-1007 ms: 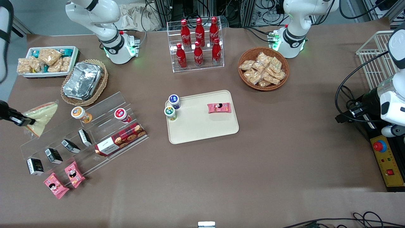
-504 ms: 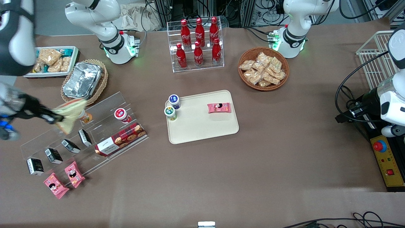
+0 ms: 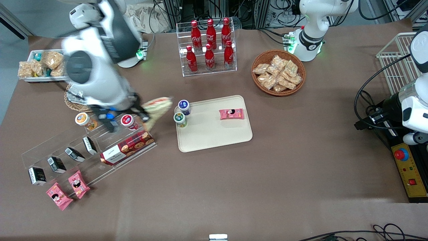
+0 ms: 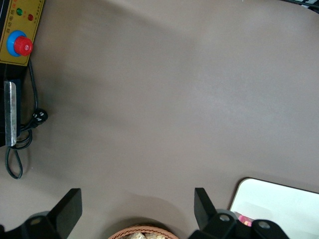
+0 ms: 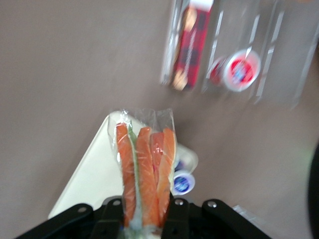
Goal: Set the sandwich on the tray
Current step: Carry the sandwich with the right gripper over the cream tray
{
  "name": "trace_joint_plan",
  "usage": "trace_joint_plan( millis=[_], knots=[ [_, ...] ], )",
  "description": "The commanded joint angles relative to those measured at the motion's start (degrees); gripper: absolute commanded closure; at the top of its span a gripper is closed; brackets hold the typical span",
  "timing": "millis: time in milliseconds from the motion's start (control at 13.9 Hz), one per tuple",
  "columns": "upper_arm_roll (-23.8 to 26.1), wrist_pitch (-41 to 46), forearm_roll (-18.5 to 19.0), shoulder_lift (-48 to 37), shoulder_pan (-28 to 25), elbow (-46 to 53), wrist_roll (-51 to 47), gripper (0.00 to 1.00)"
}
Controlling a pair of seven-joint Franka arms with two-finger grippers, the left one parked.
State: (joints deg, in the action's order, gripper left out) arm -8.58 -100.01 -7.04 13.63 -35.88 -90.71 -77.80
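My right gripper [image 3: 143,113] is shut on the wrapped sandwich [image 3: 156,107] and carries it in the air above the table, beside the beige tray [image 3: 214,134], coming from the working arm's end. In the right wrist view the sandwich [image 5: 144,169] shows orange and green filling between my black fingers [image 5: 112,219], with the tray [image 5: 92,179] below it. Two small lidded cups [image 3: 182,113] stand on the tray's edge nearest the sandwich, and a pink snack packet [image 3: 231,114] lies on the tray.
A clear stepped rack [image 3: 83,140] with cups, a cookie box [image 3: 127,147] and small cartons lies under the arm. A cola bottle rack [image 3: 209,47] and a snack basket [image 3: 278,72] stand farther from the camera than the tray. Two pink packets [image 3: 67,190] lie near the rack's front.
The right arm has swung from the working arm's end of the table toward the tray, carrying the sandwich over the clear rack. The sandwich now hangs just beside the tray's two cups.
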Motion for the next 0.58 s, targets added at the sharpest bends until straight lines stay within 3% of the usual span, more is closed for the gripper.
trace_joint_plan(
  millis=[0,144,504],
  knots=[
    [-0.74,-7.71,-1.40,6.74,-7.16,0.88,-11.89,1.00],
    [-0.83,-15.62,-1.05,11.40,-11.39,0.88,-19.99,1.00],
    [-0.83,-25.93,-1.31,18.70,-12.02,0.88,-25.99,1.00]
  ],
)
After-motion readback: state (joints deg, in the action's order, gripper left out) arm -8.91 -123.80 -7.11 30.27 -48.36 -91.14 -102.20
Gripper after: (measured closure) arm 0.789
